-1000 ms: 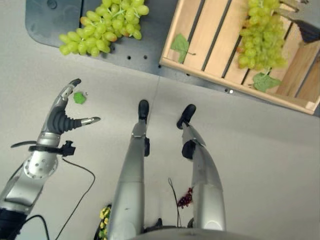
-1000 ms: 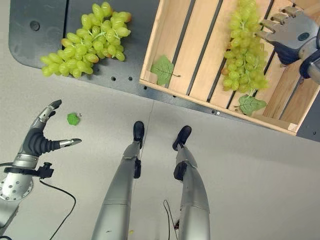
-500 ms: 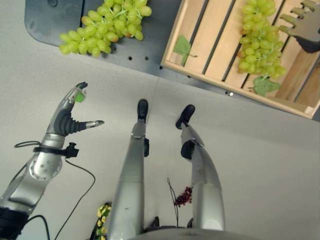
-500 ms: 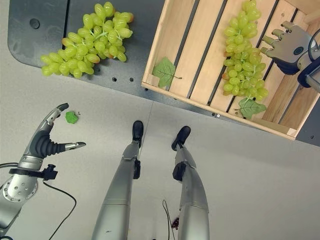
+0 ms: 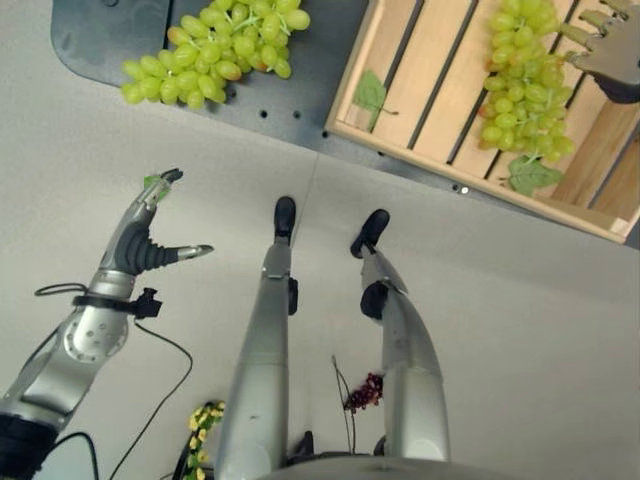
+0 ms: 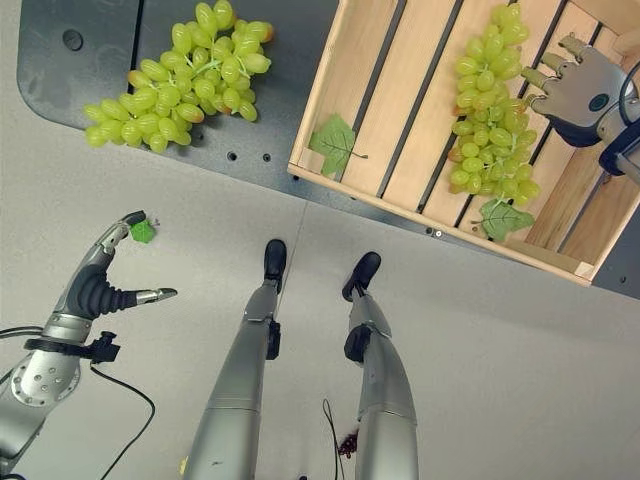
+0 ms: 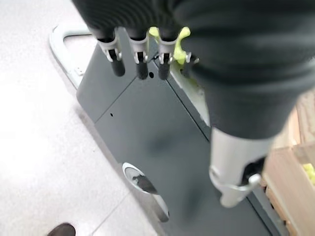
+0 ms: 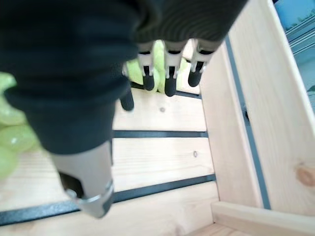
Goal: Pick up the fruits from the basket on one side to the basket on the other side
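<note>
One bunch of green grapes (image 6: 180,92) lies on a dark grey platform (image 6: 80,45) at the upper left. A second bunch of green grapes (image 6: 492,110) lies inside a wooden crate (image 6: 372,95) at the upper right. My right hand (image 6: 577,90) hovers open over the crate, just right of that bunch, holding nothing; its fingers (image 8: 170,73) hang straight above the slats. My left hand (image 5: 143,238) reaches out over the floor, open and empty, its fingertips beside a small green leaf (image 6: 143,231). Straight fingers (image 7: 140,58) and the platform show in the left wrist view.
Two loose green leaves lie in the crate, one near its front left corner (image 6: 335,146), one below the bunch (image 6: 503,216). On the floor near me lie a small dark red grape cluster (image 5: 365,393) and a yellow bunch (image 5: 200,425).
My left hand has moved a little to the right until its fingertips reach the small leaf. My right hand has drawn slightly away from the grapes in the crate. The whole picture has shifted a little.
</note>
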Controlling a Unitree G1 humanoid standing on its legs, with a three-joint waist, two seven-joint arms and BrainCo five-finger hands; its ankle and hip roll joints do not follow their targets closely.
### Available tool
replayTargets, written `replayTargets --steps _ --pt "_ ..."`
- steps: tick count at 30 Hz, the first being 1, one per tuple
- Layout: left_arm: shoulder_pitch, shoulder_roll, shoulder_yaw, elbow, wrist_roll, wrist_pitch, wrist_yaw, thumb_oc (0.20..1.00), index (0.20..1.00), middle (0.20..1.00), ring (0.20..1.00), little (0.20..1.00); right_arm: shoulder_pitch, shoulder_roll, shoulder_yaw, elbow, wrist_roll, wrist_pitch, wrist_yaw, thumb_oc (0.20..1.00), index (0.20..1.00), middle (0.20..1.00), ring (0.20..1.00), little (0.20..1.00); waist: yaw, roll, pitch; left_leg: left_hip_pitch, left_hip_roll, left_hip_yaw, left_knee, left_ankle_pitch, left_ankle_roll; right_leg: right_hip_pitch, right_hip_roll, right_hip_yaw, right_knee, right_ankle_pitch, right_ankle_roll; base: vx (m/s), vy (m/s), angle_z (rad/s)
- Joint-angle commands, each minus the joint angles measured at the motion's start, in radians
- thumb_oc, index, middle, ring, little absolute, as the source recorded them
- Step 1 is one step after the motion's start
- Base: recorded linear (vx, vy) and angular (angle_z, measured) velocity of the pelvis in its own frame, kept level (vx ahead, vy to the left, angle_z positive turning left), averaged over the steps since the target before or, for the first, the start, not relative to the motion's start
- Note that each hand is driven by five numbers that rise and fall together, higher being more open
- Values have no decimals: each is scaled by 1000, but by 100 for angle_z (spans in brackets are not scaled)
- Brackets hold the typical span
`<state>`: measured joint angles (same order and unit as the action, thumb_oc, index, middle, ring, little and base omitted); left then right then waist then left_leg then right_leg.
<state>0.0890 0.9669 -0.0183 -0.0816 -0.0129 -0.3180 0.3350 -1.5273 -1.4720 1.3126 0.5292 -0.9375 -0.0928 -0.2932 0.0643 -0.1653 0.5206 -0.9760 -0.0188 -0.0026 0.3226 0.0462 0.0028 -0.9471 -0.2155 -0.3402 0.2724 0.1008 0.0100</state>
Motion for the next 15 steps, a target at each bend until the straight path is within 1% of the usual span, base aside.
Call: replayTargets --steps 1,3,4,6,8,9,10,11,15 --pt "55 28 85 -78 22 -54 25 1000 1000 1000 1000 1000 -26 -75 87 39 51 39 -53 1000 1000 1000 1000 1000 14 -70 -1 103 -1 -43 -48 -77 -12 -14 -89 5 59 22 161 0 0 0" --pt "65 36 93 -82 15 -61 29 1000 1000 1000 1000 1000 -49 -98 87 22 94 28 -93 1000 1000 1000 1000 1000 10 -80 -1 105 1 -43 -46 -78 -13 -10 -87 5 56 23 161 0 0 0" --pt "65 36 93 -82 15 -62 29 1000 1000 1000 1000 1000 -50 -99 87 21 95 27 -94 1000 1000 1000 1000 1000 10 -80 -1 105 1 -43 -46 -77 -13 -10 -87 5 56 23 161 0 0 0" --pt "74 59 99 -87 14 -65 26 1000 1000 1000 1000 1000 -50 -126 87 -28 97 13 -98 1000 1000 1000 1000 1000 11 -98 -1 104 4 -44 -44 -79 -14 -9 -86 4 56 22 161 0 0 0" --pt "81 61 102 -90 14 -65 28 1000 1000 1000 1000 1000 -50 -138 87 -52 103 8 -99 1000 1000 1000 1000 1000 11 -103 -1 104 4 -43 -43 -79 -15 -9 -85 4 56 22 161 0 0 0" --pt "86 71 105 -98 14 -67 23 1000 1000 1000 1000 1000 -53 -161 87 -80 115 -5 -117 1000 1000 1000 1000 1000 4 -115 -1 108 5 -42 -45 -80 -16 -3 -83 3 53 22 161 0 0 0" --pt "87 71 105 -98 14 -66 23 1000 1000 1000 1000 1000 -53 -161 87 -79 115 -5 -117 1000 1000 1000 1000 1000 5 -114 -1 108 5 -42 -45 -80 -16 -3 -83 4 53 22 161 0 0 0" --pt "85 73 99 -104 12 -69 24 1000 1000 1000 1000 1000 -55 -167 87 -70 126 -7 -142 1000 1000 1000 1000 1000 1 -117 -1 109 6 -42 -46 -79 -17 0 -82 1 52 21 162 0 0 0" --pt "83 85 97 -107 6 -73 23 1000 1000 1000 1000 1000 -44 -174 87 -63 125 -11 -162 1000 1000 1000 1000 1000 0 -123 -1 113 8 -42 -50 -79 -18 5 -79 1 48 21 161 0 0 0"
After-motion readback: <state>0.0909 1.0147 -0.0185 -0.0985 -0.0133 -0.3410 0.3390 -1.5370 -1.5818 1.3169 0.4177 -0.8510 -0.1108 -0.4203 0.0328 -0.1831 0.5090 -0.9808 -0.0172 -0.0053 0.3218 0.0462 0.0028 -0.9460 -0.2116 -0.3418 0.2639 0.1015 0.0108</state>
